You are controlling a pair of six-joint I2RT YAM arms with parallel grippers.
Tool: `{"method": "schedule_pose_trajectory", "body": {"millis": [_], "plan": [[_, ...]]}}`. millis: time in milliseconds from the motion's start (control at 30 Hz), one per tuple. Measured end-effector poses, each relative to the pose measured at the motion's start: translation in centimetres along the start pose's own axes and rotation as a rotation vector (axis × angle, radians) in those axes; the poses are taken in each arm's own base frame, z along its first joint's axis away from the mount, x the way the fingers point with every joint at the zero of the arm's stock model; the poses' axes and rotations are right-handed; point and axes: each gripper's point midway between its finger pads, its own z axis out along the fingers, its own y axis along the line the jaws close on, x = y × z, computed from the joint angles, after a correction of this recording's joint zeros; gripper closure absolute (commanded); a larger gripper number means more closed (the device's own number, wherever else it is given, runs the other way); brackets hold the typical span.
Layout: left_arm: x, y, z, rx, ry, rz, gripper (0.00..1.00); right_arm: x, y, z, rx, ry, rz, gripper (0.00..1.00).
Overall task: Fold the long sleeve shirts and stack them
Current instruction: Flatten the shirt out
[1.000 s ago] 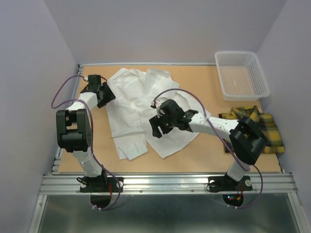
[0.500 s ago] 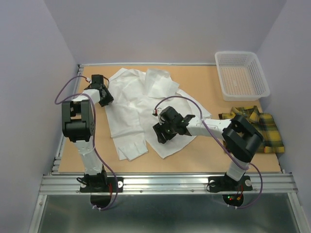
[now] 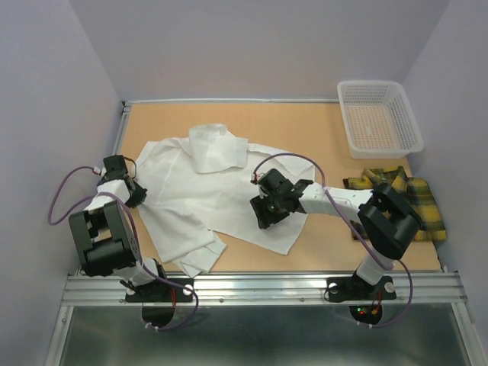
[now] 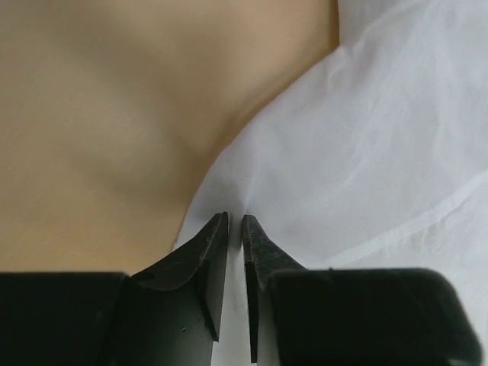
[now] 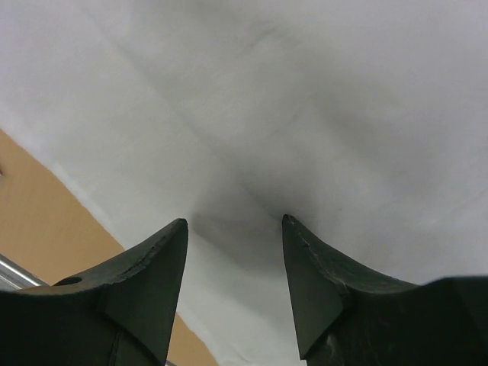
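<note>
- Left gripper (image 4: 235, 229): its two black fingers are nearly together, pinching a thin ridge of cloth at the edge of the white shirt (image 3: 202, 194). Bare tan table (image 3: 320, 137) lies just beyond that edge.
- Right gripper (image 5: 232, 225): its jaws stand apart, tips lowered onto flat white cloth. It grips nothing.
- The white shirt lies spread out, well to the left of the white mesh basket (image 3: 381, 85) and nearer the arms. Its collar points to the left and a sleeve trails toward the near edge.
- The relation that counts: the shirt's length runs left to right between the two grippers. The left one holds its outer edge and the right one sits on the side closer to the basket.
- The plaid shirt (image 3: 423, 207) lies bunched just on the near side of the basket, closest to the right arm and untouched.
</note>
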Motion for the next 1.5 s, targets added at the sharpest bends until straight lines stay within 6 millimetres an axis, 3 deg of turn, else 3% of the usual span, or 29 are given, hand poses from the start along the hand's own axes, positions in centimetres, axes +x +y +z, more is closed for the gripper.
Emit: {"method": "schedule_pose_trajectory", "body": {"millis": [100,133,300,400,500,633,733,833,1000,1267,1500], "plan": [[0.3,2.2,-1.9,-0.004,-0.023,-0.066,0.69,0.6,-1.6,-0.6,0.037,0.040,0.059,0.41],[0.3,2.4,-2.5,0.007,-0.035,-0.080,0.62,0.8,-2.4,-0.9,0.053,0.053,0.086,0.41],[-0.1,0.4,-5.7,0.145,-0.089,-0.096,0.41,1.5,-7.7,-2.6,0.146,0.100,0.221,0.39],[-0.4,-1.3,-7.5,0.240,-0.114,-0.078,0.33,0.3,-9.6,-3.6,0.194,0.084,0.243,0.39],[0.4,-3.7,-9.0,0.331,-0.113,-0.019,0.19,-3.3,-9.7,-4.8,0.206,-0.003,0.221,0.38],[2.2,-8.7,-10.7,0.465,-0.077,0.098,0.13,-7.3,-9.6,-5.8,0.203,-0.118,0.216,0.33],[3.2,-12.8,-11.3,0.556,-0.049,0.161,0.14,-8.5,-9.9,-6.0,0.200,-0.166,0.235,0.22],[4.5,-16.0,-10.8,0.601,-0.008,0.203,0.17,-9.0,-9.9,-6.2,0.196,-0.188,0.254,0.13],[5.9,-19.3,-7.5,0.572,0.047,0.257,0.21,-9.4,-9.5,-7.3,0.172,-0.252,0.277,0.12],[6.3,-20.9,-3.2,0.490,0.072,0.280,0.28,-7.5,-8.7,-7.2,0.126,-0.264,0.312,0.12],[6.1,-20.7,-2.4,0.448,0.058,0.303,0.30,-5.6,-8.6,-5.9,0.108,-0.235,0.340,0.12]]}}
